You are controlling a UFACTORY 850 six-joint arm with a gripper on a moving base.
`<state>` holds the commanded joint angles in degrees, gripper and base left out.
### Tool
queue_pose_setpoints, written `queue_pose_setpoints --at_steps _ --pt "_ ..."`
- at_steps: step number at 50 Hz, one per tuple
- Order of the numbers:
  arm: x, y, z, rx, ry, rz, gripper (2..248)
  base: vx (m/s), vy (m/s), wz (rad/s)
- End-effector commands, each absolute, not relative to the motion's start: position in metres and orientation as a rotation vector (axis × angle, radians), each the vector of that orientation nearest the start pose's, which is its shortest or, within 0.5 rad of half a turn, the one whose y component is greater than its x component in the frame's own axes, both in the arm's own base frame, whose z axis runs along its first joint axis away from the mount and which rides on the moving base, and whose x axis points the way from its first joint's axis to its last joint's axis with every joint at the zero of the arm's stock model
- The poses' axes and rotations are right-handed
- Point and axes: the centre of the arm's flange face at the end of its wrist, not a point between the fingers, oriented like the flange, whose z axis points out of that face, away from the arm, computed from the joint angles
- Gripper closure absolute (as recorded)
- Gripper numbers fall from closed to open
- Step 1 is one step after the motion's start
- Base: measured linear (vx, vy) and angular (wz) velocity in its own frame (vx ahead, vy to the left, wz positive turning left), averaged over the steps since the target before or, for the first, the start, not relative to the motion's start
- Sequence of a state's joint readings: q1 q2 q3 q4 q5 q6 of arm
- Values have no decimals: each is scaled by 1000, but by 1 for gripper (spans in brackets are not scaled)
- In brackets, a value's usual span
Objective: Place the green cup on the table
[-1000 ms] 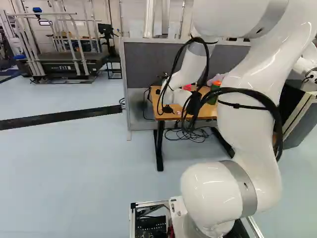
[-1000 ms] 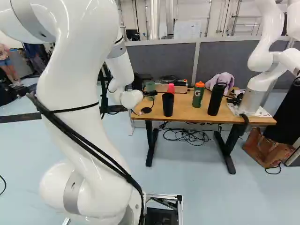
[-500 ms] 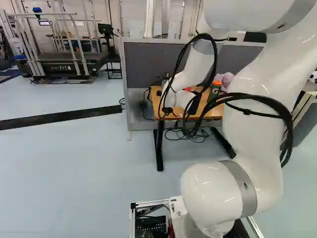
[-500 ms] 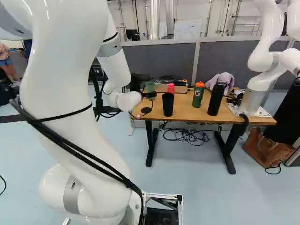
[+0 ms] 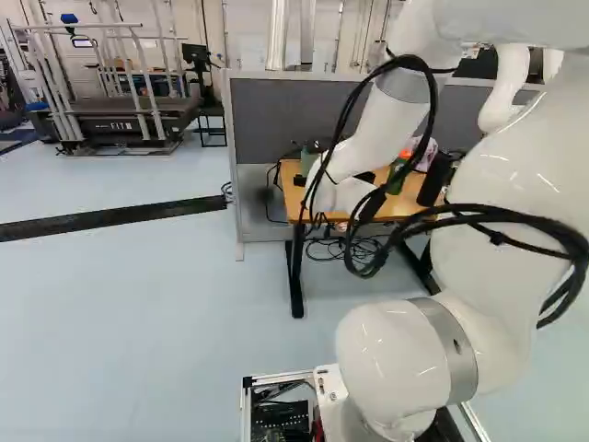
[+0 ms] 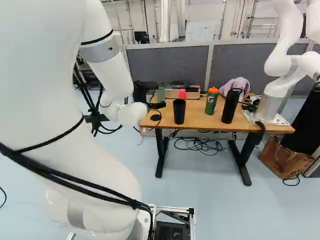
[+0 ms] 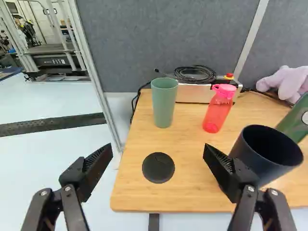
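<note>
Holding my black gripper [image 6: 157, 105] wide open, I face the green cup [image 7: 164, 103] standing upright on the wooden table [image 7: 190, 161].

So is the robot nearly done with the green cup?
The placing looks done: the green cup stands upright on the table. Nothing is in hand: the gripper is open, and the cup stands ahead of it, untouched. Perhaps only moving the arm away is left, though I can't tell whether the robot put the cup there.
</note>
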<state>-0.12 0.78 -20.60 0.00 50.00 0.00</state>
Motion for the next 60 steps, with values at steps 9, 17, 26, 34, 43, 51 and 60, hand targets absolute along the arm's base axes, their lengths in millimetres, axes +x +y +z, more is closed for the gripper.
queue_pose_setpoints --at_steps 9,17,26,34,43,51,60 --pt "349 -1 381 -2554 2 -1831 3 0 0 0" --pt "330 0 379 -2555 1 -1830 3 0 0 0" --pt "311 0 376 -2556 1 -1828 3 0 0 0" --pt "297 0 373 -2556 1 -1827 3 0 0 0" --pt "285 0 370 -2557 0 -1826 3 0 0 0" --pt "278 0 368 -2557 0 -1825 3 0 0 0" --pt "272 0 366 -2558 0 -1825 3 0 0 0"
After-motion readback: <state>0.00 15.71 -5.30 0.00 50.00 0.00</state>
